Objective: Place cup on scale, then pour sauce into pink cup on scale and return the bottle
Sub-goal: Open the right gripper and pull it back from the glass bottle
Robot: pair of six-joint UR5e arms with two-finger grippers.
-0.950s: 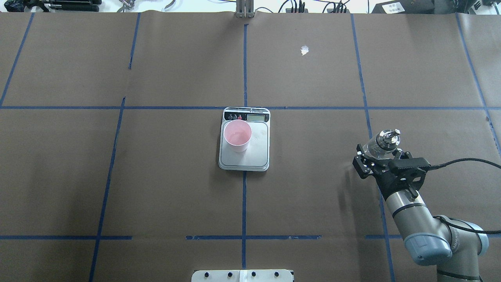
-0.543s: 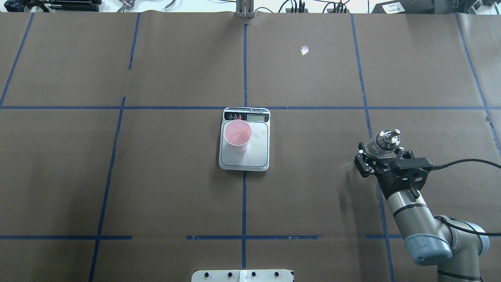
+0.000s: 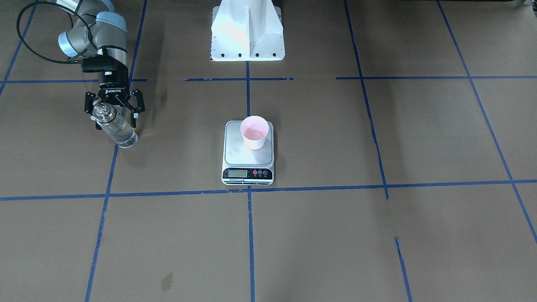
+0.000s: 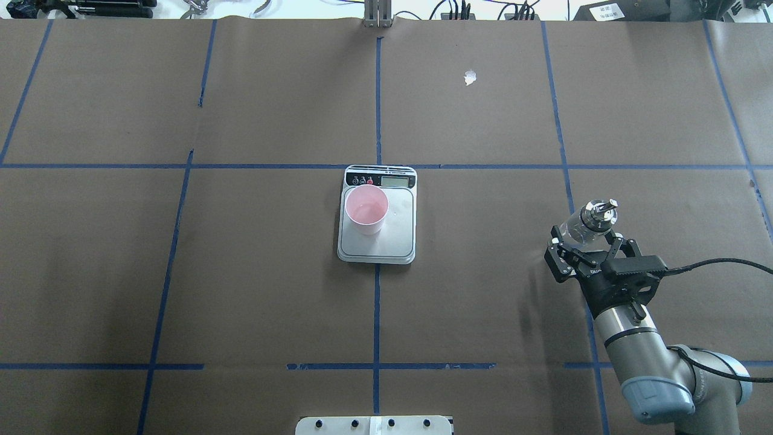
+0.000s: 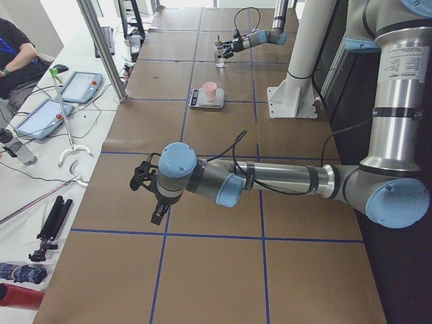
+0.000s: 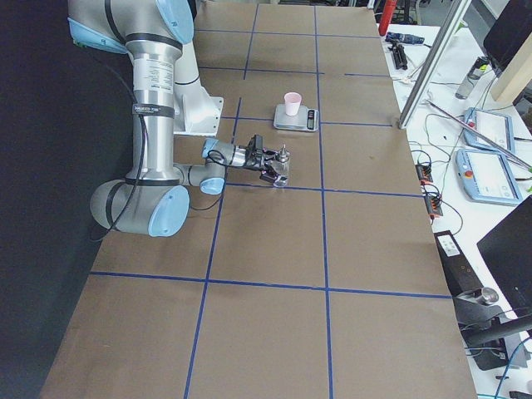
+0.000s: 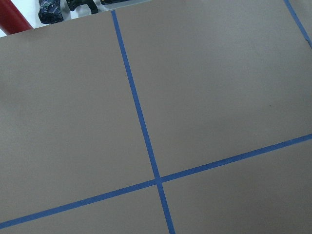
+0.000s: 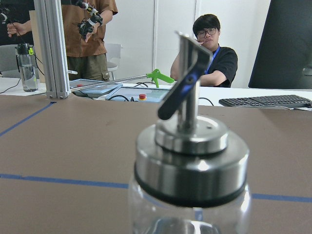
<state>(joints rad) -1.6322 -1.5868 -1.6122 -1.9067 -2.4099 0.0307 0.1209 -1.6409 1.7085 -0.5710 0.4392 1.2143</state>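
The bottle [image 4: 595,215] stands on the bench [image 4: 483,302], right hand [image 4: 587,241] spread wide, ungripping: returned, I'd judge. The cup [image 4: 366,209] sits on the scale [image 4: 395,241].

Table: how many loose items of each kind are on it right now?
cup: 1
scale: 1
bottle: 1
Total: 3

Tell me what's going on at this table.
The right gripper has its fingers open on either side of the clear glass bottle, which stands upright on the table on the robot's right. The pink cup sits on the digital scale mid-table. The left gripper hangs far off to the left; its state is unclear.
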